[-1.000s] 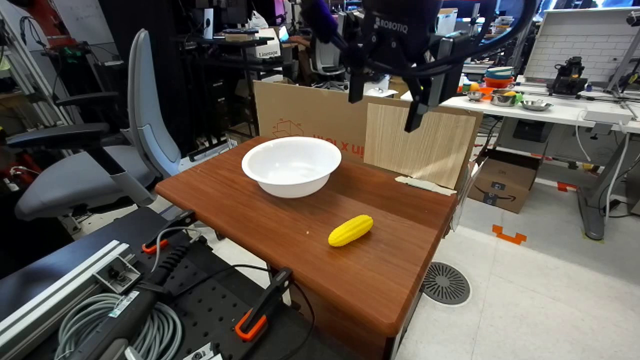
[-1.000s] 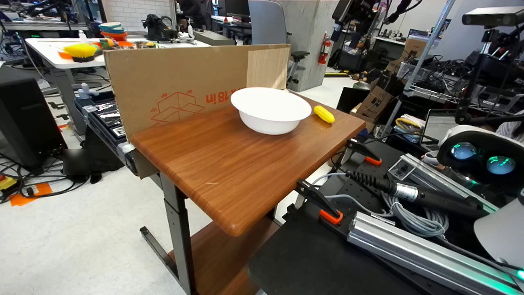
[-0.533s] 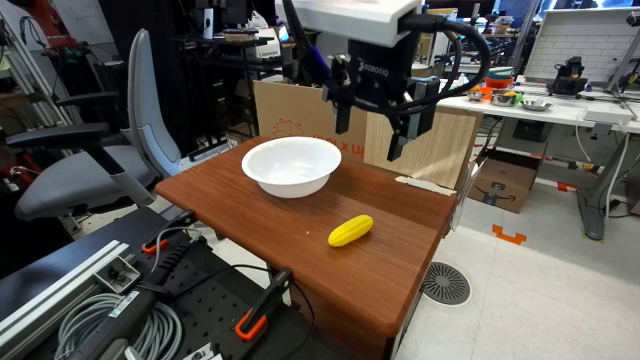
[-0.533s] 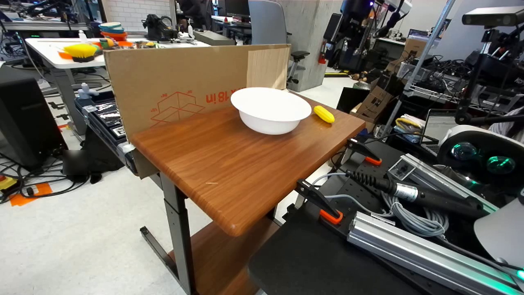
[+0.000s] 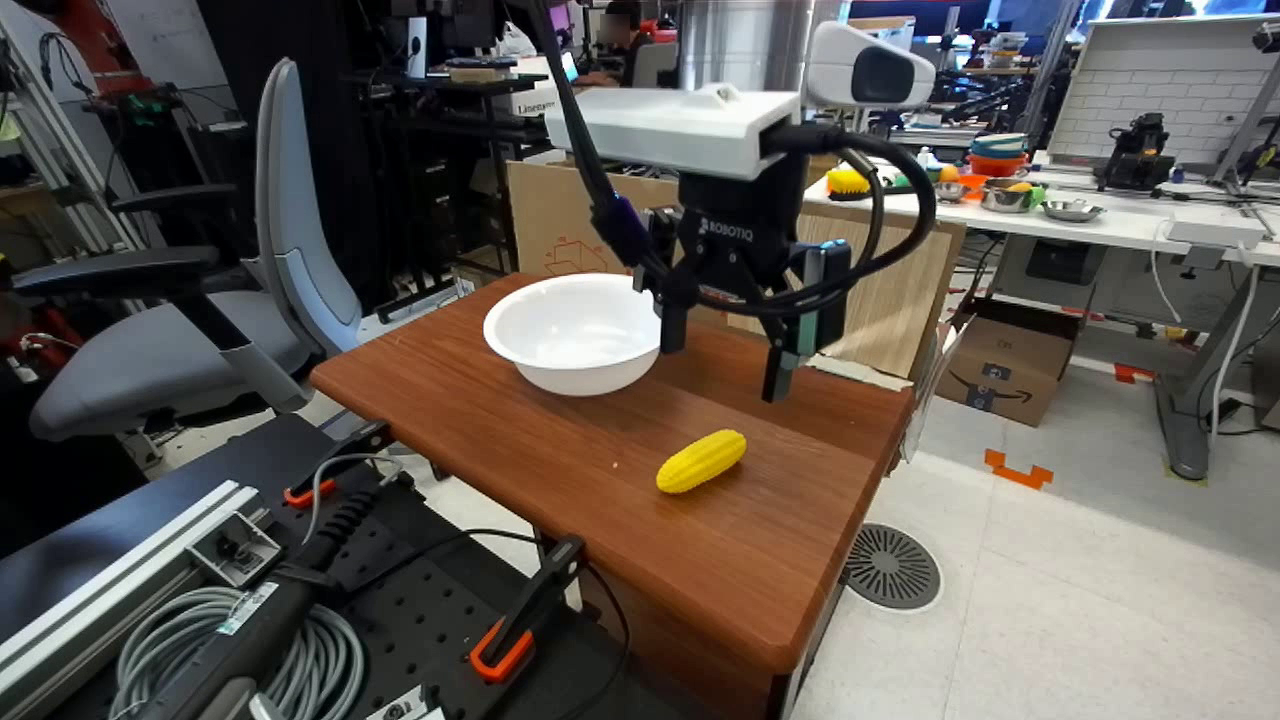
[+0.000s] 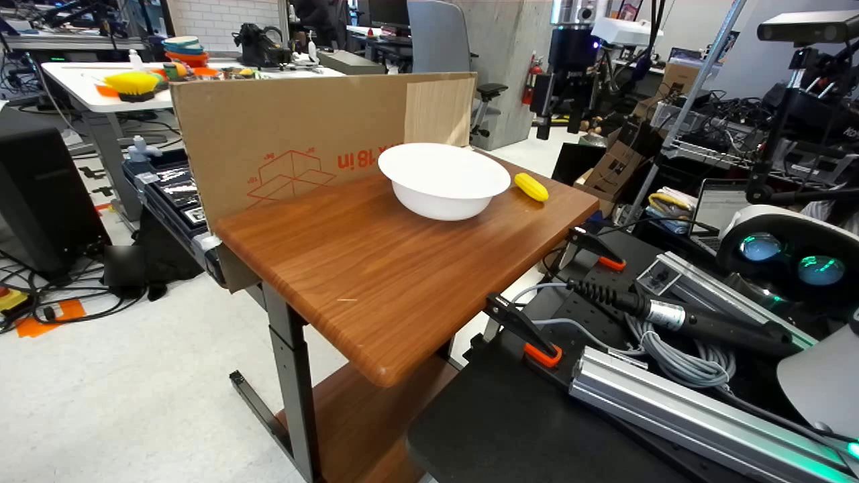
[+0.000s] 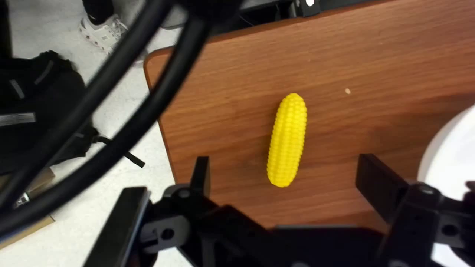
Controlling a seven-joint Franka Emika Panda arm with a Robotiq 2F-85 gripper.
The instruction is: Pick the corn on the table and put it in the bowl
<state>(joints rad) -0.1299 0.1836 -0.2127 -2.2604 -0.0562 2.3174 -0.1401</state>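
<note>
A yellow corn cob [image 5: 701, 461] lies on its side on the brown wooden table [image 5: 600, 440]. It also shows in an exterior view [image 6: 531, 187] and in the wrist view [image 7: 287, 139]. A white bowl [image 5: 585, 378] stands upright on the table beside the corn, and it shows in an exterior view [image 6: 443, 208]. In the wrist view only part of the bowl [image 7: 451, 155] shows at the right edge. My gripper [image 5: 725, 365] is open and empty, pointing down above the table. In the wrist view the corn lies between and ahead of the spread fingers [image 7: 200, 174], touching neither.
An upright cardboard panel [image 6: 295, 147] stands along one table edge, with a pale wood-grain board [image 6: 439, 111] on it. Black clamps [image 5: 540, 590] with orange ends sit at the opposite edge, beside a black bench [image 6: 490, 416]. A grey chair [image 5: 290, 200] stands nearby.
My gripper has come down from high above the table to a lower height, shifting slightly left in an exterior view. It stays open. The corn and bowl have not moved.
</note>
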